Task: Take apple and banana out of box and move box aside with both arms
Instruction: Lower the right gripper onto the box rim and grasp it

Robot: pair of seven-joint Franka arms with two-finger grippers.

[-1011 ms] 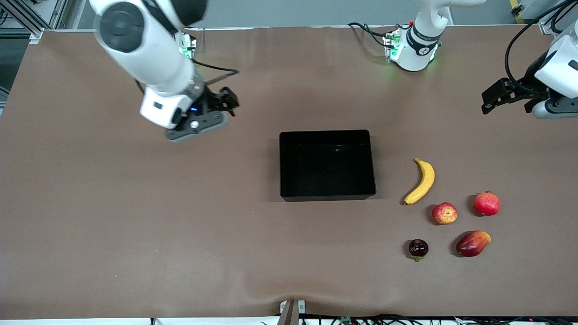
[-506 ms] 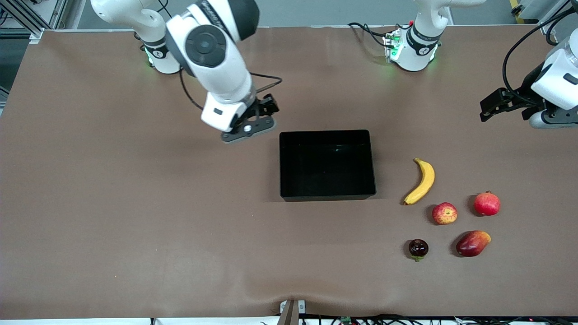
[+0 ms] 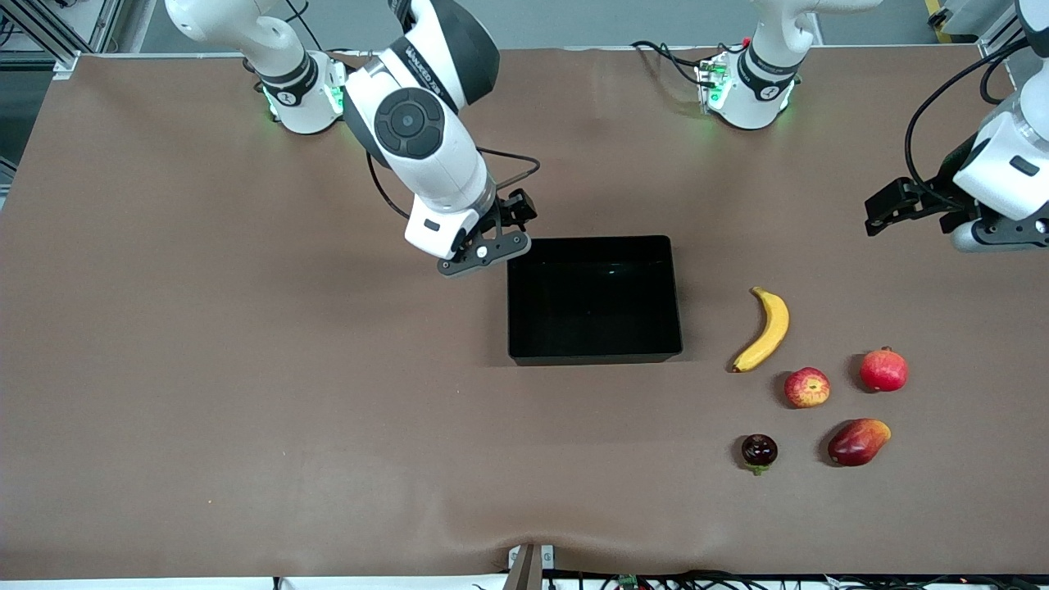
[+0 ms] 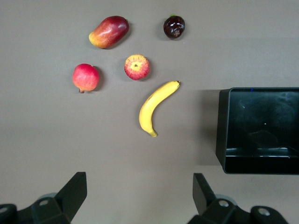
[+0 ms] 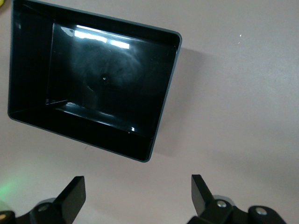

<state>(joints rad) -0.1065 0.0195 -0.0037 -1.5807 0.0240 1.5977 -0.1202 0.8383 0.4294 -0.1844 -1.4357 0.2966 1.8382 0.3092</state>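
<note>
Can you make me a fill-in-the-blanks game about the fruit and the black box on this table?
1. The black box has ____ inside it.
2. The fruit nearest the black box is the ____.
3. The apple lies between the banana and the ____.
4. The right gripper hangs over a ____ of the black box; the left gripper waits, jaws open.

Missing words: nothing; banana; mango; corner

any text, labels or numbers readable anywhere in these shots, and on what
Lettering on the right arm, along its black and white upper link: too blurred to read.
Round marks on both arm bases: too small to read.
Box, banana, apple: no text.
</note>
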